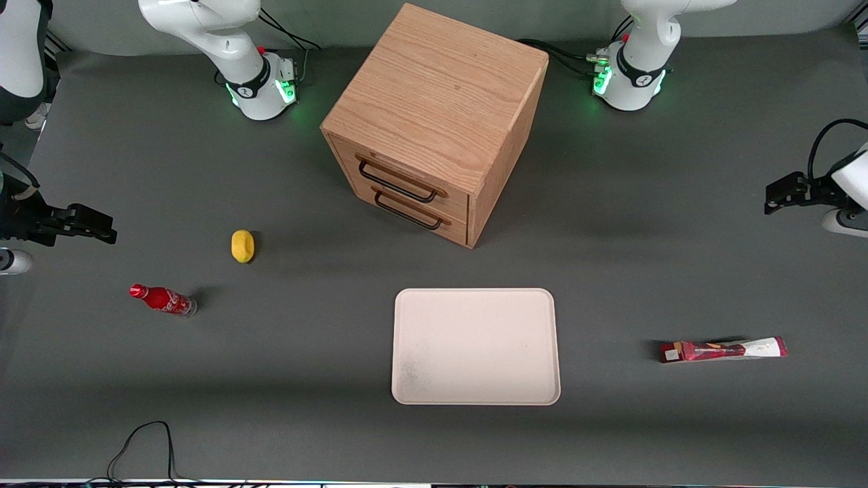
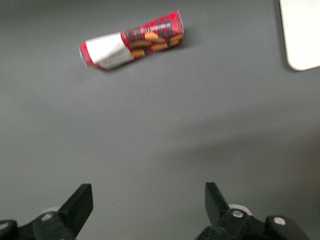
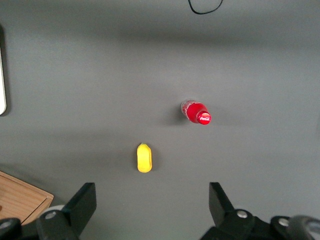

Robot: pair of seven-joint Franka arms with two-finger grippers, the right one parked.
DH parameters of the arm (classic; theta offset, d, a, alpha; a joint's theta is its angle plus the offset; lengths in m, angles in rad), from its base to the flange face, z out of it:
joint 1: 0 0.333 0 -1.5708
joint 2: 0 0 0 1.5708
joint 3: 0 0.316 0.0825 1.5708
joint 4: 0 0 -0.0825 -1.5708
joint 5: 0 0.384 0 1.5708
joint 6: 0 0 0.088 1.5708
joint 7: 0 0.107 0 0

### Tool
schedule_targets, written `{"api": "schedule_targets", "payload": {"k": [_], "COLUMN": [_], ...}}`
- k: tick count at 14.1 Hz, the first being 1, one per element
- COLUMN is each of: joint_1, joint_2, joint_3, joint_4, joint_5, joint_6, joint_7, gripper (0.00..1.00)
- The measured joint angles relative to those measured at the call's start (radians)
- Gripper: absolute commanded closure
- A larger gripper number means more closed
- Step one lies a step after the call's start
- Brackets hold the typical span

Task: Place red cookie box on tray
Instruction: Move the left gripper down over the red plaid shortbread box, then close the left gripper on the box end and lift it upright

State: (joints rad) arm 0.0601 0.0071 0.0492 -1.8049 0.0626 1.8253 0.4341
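**Q:** State the position and condition of the working arm's end tool.

**A:** The left arm's black two-finger gripper (image 1: 780,196) hangs above the dark grey table mat (image 1: 285,352) at the working arm's end of the table. The wrist view shows both fingers (image 2: 80,202) spread wide apart, with nothing between them.

**Q:** Locate the item to be moved.

**A:** The long, slim red cardboard cookie box (image 1: 724,350) with a white end section lies flat on the mat, toward the working arm's end and nearer the front camera than the gripper. No contact exists between gripper and box (image 2: 131,46). The box is well apart from the tray.

**Q:** Locate the destination.

**A:** The large flat cream-white rectangular tray (image 1: 476,346) with rounded corners sits near the table's middle, nothing on it. It is nearer the front camera than the light-oak wooden two-drawer cabinet (image 1: 434,122), whose drawers are shut.

**Q:** List remaining items.

**A:** A small red cola bottle (image 1: 163,299) lies on its side toward the parked arm's end. A yellow oval lemon-like object (image 1: 243,245) rests near it, farther from the front camera.
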Motion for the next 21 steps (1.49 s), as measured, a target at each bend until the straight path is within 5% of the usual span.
{"api": "schedule_targets", "payload": {"k": [5, 11, 21], "joint_1": [0.004, 0.009, 0.019], "joint_2": [0.122, 0.371, 0.701], "joint_3": [0.007, 0.021, 0.017], "joint_4": [0.053, 0.289, 0.527], "joint_5": [0.028, -0.017, -0.083], "joint_6": [0.136, 0.133, 0.152], "joint_7": [0.498, 0.909, 0.998], "gripper": [0.02, 0.03, 0.03]}}
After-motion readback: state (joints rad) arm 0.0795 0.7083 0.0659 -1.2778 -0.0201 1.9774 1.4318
